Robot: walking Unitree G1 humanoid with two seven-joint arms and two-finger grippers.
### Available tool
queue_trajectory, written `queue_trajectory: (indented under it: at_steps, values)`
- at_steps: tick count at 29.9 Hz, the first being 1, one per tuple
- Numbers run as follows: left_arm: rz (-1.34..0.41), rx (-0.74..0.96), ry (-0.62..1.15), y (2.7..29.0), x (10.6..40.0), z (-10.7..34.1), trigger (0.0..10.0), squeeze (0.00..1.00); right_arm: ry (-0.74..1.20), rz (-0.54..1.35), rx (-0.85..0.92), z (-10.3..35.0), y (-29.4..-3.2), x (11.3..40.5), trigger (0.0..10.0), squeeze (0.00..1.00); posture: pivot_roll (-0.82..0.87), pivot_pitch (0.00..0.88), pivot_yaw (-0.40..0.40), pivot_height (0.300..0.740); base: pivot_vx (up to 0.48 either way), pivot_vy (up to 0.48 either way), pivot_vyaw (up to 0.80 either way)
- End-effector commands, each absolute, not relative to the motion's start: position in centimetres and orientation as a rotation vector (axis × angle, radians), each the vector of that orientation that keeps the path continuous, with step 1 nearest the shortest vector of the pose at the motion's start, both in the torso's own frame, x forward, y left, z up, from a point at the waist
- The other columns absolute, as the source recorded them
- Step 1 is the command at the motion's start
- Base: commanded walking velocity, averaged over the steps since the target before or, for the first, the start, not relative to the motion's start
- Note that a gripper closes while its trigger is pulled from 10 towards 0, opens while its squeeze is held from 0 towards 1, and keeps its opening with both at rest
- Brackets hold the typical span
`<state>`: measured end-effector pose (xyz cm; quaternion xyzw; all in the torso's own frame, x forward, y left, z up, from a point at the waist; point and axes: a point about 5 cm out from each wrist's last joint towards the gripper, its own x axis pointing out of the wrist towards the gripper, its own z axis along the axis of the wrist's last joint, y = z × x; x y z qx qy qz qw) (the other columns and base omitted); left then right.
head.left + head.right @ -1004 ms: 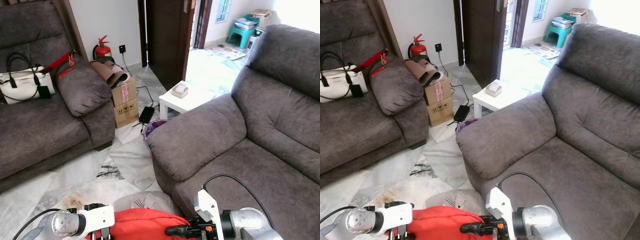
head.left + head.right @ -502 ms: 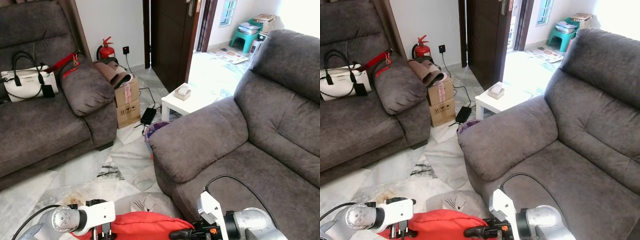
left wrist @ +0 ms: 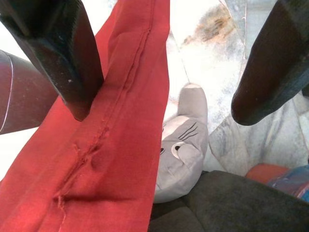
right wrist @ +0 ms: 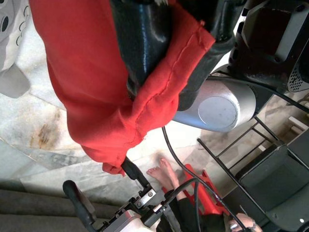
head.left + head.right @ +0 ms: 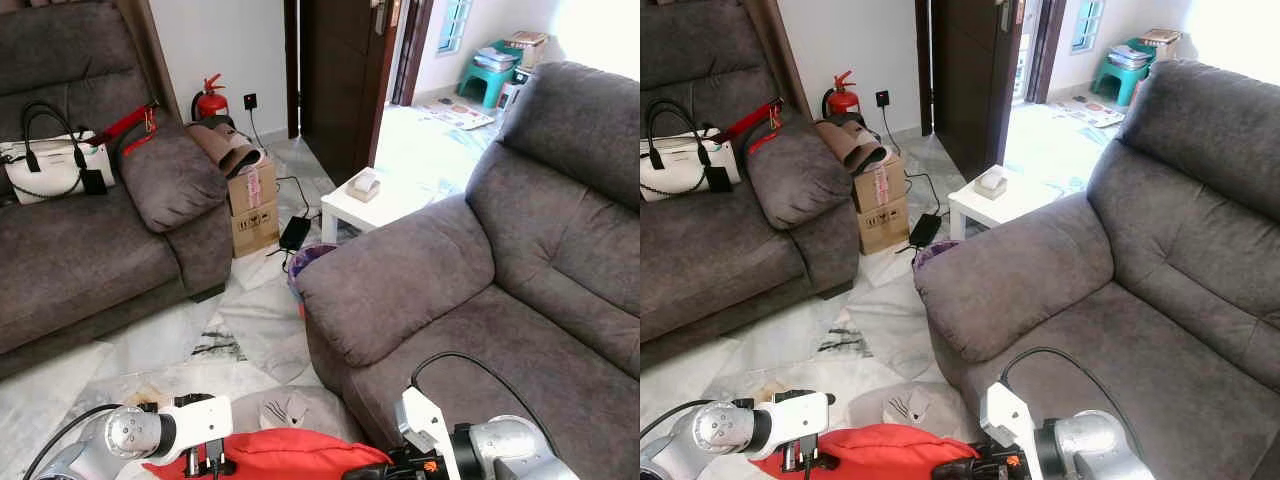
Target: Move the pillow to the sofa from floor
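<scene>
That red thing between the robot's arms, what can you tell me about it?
It is the red pillow, soft woven cloth with a stitched seam along its edge. It hangs low before the robot. The right gripper is shut on one corner, bunching the cloth; the left gripper straddles its edge with fingers open, one finger against the cloth. Below lies a grey cat-face cushion, beside the sofa.
</scene>
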<state>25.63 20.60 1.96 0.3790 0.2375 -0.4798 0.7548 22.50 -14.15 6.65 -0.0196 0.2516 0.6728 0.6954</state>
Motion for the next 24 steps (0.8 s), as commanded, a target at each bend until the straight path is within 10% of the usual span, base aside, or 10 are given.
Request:
queue_trajectory:
  at_steps: [1, 24]
  values:
    - [-1.042, 0.820, 0.535, 21.16, 25.53, 1.91, 10.0, 0.00, 0.450, 1.563, -0.058, 8.41, -13.37, 22.98, 10.0, 0.00, 0.12, 0.051, -0.014, 0.740, 0.000, 0.000, 0.00]
    - [-1.042, 0.813, 0.527, 21.03, 25.89, 2.28, 10.0, 0.00, 0.461, 1.575, -0.085, 8.85, -13.83, 23.22, 10.0, 0.00, 0.08, 0.098, -0.027, 0.740, 0.000, 0.000, 0.00]
